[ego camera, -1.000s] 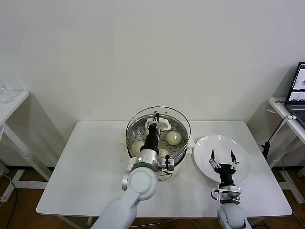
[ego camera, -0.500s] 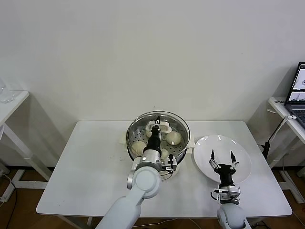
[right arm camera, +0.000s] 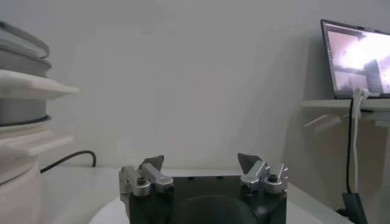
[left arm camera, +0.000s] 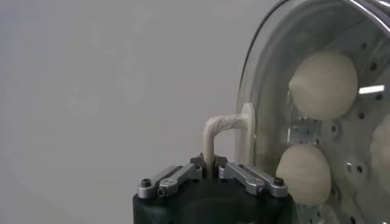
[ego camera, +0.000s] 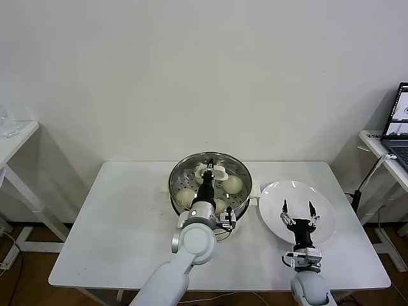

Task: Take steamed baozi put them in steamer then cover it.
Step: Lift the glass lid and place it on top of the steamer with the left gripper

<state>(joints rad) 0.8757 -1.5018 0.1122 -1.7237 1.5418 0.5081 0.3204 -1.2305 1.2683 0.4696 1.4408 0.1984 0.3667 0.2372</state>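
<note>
Left arm is reaching forward over the steamer (ego camera: 210, 185), its left gripper (left arm camera: 210, 171) pinching the glass lid's white handle (left arm camera: 220, 131), baozi (ego camera: 232, 184) sitting inside. Right gripper (ego camera: 298, 212) is hovering wide open, empty, over the plate (ego camera: 322, 207) on the worktop (ego camera: 121, 223).

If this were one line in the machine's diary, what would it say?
left hand: shut on glass lid handle | lid: over steamer | baozi: inside | right hand: open above empty plate

white table (ego camera: 121, 223), white plate (ego camera: 322, 207), open laptop (ego camera: 398, 124)
</note>
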